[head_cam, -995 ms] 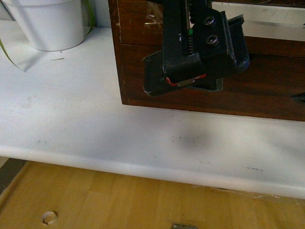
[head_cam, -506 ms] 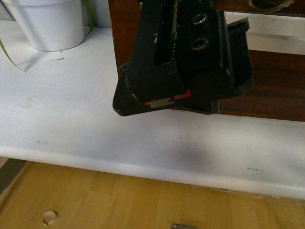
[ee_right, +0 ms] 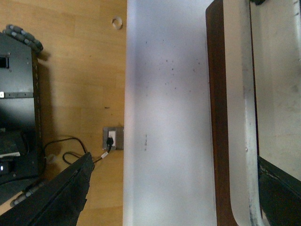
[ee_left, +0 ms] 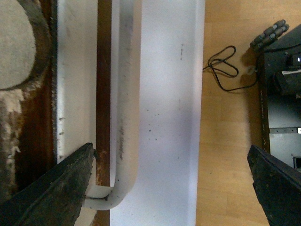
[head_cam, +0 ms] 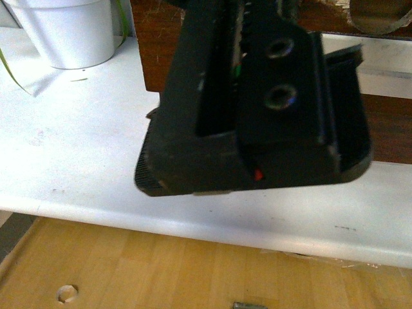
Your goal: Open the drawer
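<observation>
At the left end of the white handle (ee_left: 127, 94), my left hand (ee_left: 170, 155) is spread wide and grips nothing. One finger (ee_left: 56, 188) sits on the drawer side of the handle's bend, and the other hangs out over the wooden floor (ee_left: 225, 141). I cannot tell whether the inner finger presses the handle or only stands just beside it. The drawer (ee_left: 35, 141) lies behind the handle, showing its scuffed dark front and half-round notch (ee_left: 14, 42). How far out it stands I cannot judge. My right hand (ee_right: 175, 162) is also wide and empty, further along the same front.

My main worry is the hook slipping. The finger is right at the rounded end, so a pull that drifts sideways could slide it off the bend. Pulling from one end may also twist the drawer in its runners and jam it. If the handle's fixing is weak, it could peel away. The whole cabinet might also skate across the smooth tabletop (ee_left: 169, 117) instead of the drawer sliding out.

For room, a bare band of tabletop lies between the handle and the front edge, and past that edge is the drop to the floor. The white pot (head_cam: 61, 32) stands well apart to the left. In the front view my left hand blocks most of the cabinet.
</observation>
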